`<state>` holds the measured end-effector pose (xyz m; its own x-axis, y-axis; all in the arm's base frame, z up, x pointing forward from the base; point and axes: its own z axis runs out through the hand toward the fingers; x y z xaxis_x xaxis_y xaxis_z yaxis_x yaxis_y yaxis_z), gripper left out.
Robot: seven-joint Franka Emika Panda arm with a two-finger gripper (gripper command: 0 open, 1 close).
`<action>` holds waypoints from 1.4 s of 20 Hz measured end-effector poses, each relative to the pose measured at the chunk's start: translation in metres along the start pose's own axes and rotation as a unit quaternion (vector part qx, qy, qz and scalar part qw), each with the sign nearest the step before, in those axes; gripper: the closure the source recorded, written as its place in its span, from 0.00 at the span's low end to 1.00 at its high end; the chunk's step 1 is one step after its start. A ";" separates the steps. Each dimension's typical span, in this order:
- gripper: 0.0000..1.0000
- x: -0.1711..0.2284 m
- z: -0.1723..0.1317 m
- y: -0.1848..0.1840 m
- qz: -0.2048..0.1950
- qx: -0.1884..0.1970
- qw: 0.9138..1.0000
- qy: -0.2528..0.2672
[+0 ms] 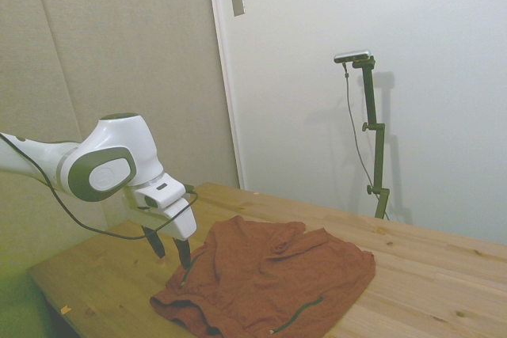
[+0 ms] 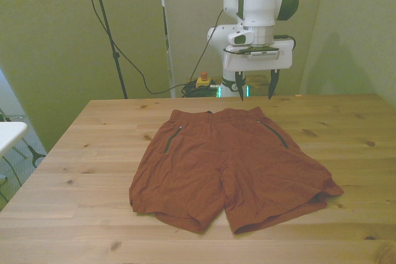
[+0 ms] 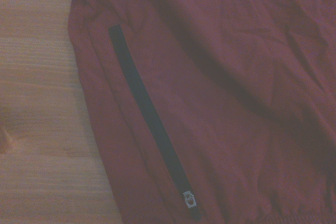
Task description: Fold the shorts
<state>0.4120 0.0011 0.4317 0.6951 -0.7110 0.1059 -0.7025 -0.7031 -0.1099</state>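
Rust-orange fabric shorts (image 2: 232, 168) with dark zip lines: flat, unfolded, mid wooden table (image 2: 74, 171). White two-finger gripper (image 2: 255, 97): above waistband, fingers spread, empty. Risk: pinching one layer only, dragging fabric into a bunch.

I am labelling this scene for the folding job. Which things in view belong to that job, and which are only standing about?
Belong to the job:
- the shorts, lying spread flat and unfolded
- the gripper, open, above the waistband end
- the wooden table that carries the shorts

Only standing about:
- the small red and yellow object behind the table's far edge
- the grey wall plate
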 end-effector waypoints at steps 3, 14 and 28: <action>0.00 -0.003 0.007 -0.001 0.004 -0.017 1.000 0.005; 0.00 -0.050 0.042 -0.121 -0.024 -0.187 0.952 0.243; 0.00 -0.160 0.103 -0.169 -0.129 -0.298 0.892 0.313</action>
<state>0.4355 0.2341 0.3317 0.7549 -0.2557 0.6039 -0.6175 -0.5873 0.5232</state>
